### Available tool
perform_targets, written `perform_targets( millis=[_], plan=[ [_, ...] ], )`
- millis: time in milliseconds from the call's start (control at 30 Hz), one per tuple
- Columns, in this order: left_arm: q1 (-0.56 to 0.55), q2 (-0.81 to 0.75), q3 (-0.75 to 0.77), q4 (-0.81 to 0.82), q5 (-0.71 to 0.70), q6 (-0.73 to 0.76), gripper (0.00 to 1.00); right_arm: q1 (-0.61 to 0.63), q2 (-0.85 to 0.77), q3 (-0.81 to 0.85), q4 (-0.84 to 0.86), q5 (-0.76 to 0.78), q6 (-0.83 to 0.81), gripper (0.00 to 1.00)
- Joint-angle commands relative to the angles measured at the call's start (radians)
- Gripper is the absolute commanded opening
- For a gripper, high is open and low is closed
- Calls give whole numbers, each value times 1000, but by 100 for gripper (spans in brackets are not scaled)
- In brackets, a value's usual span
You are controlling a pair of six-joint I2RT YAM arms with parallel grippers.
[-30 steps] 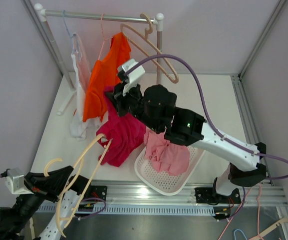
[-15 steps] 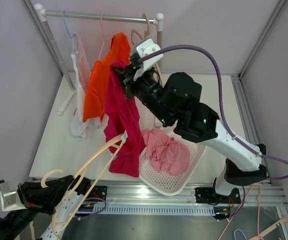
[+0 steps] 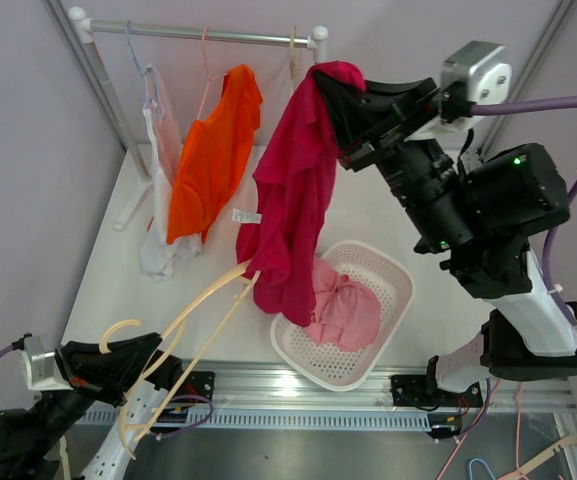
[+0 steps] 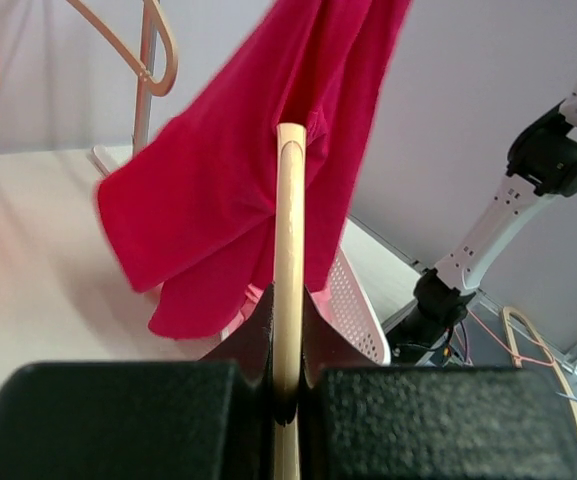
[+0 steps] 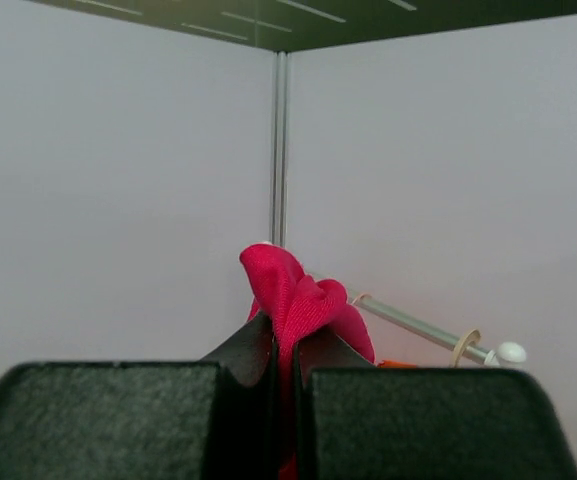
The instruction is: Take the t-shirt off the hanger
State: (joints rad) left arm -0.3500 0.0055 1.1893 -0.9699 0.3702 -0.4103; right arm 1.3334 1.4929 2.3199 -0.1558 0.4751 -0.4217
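A crimson t-shirt (image 3: pixel 293 200) hangs full length from my right gripper (image 3: pixel 333 85), which is shut on a bunched fold at its top, high above the table near the rail's right end. The right wrist view shows that fold (image 5: pixel 293 295) pinched between the fingers of the right gripper (image 5: pixel 284 345). My left gripper (image 3: pixel 118 365), at the front left, is shut on the cream hanger (image 3: pixel 193 320). The hanger's far end reaches the shirt's lower edge. In the left wrist view the hanger (image 4: pixel 289 250) runs from the left gripper (image 4: pixel 288 310) up in front of the t-shirt (image 4: pixel 218 190).
A white perforated basket (image 3: pixel 393 290) holding a pink garment (image 3: pixel 343 305) sits at the front centre, below the shirt. The clothes rack rail (image 3: pixel 198 33) at the back carries an orange garment (image 3: pixel 213 150), a white garment (image 3: pixel 158 130) and a bare hanger (image 3: pixel 293 50).
My right gripper rose and swung right, lifting the t-shirt until it hangs stretched. The left gripper and hanger stayed at the front left.
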Motion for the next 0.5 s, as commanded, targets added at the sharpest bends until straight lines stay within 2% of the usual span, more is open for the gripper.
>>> perform_targets(
  millis=[0, 133, 200, 233, 267, 300, 367, 400, 467],
  plan=[
    [9, -266, -52, 59, 1, -36, 1, 0, -42, 39, 124, -35, -74, 0],
    [9, -266, -99, 91, -20, -39, 1, -2, -72, 29, 119, -23, -89, 0],
    [9, -265, -128, 105, -42, -41, 1, -2, -129, -74, 137, -6, -80, 0],
    [9, -263, -135, 109, -78, -42, 1, -2, -161, -138, 153, 23, -72, 0],
    [9, -259, -167, 123, -92, -47, 1, -2, -201, -294, 221, 37, -66, 0],
    [9, -254, -181, 137, -102, -51, 1, -2, -244, -380, 248, 54, -58, 0],
    [9, -228, -229, 167, -131, -59, 1, -3, -391, -558, 304, 103, -2, 0],
    [9, -216, -244, 207, -142, -62, 1, -2, -442, -723, 338, 118, 24, 0],
    [9, -165, -269, 249, -165, -65, 1, -3, -589, -860, 334, 187, 102, 0]
  ],
)
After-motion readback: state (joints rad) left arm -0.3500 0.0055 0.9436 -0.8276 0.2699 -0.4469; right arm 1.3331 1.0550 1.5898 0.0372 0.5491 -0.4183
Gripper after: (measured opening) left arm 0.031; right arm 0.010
